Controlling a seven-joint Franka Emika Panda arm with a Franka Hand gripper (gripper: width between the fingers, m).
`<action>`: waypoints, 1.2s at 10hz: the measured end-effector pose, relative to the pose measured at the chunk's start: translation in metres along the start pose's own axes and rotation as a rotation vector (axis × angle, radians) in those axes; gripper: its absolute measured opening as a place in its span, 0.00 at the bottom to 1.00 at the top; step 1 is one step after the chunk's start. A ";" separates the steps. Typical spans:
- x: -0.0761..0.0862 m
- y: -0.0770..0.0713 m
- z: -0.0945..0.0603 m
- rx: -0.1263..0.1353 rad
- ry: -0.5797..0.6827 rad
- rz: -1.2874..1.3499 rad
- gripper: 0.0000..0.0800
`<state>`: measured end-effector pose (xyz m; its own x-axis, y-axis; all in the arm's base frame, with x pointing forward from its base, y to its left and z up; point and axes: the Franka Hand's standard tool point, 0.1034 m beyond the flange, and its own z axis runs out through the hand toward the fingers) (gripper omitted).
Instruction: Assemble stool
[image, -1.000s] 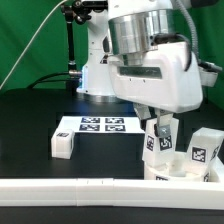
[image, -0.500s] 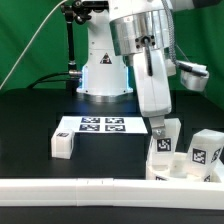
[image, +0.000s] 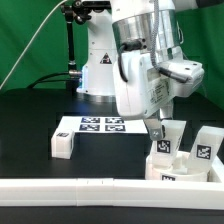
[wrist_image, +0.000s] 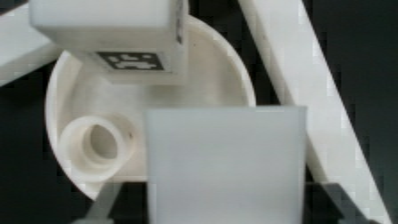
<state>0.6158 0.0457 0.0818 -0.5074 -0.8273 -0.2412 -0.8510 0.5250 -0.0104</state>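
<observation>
Gripper (image: 161, 130) clamped on stool leg (wrist_image: 222, 150); seat disc (wrist_image: 71, 90) directly below. Step: leg insertion. Next: release leg.

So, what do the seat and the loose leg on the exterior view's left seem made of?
Seat: probably white plastic, smooth with a soft sheen; the rounded rim and moulded round socket suggest it. Leg: seemingly the same white plastic, matte, blocky with clean edges; hollow or solid cannot be told.
</observation>
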 end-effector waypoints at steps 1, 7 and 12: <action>-0.001 0.000 0.000 -0.001 -0.007 0.079 0.42; -0.007 0.005 0.002 -0.014 -0.039 0.172 0.54; -0.019 0.007 -0.025 0.020 -0.094 0.146 0.81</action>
<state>0.6161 0.0596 0.1102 -0.6098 -0.7201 -0.3311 -0.7659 0.6429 0.0124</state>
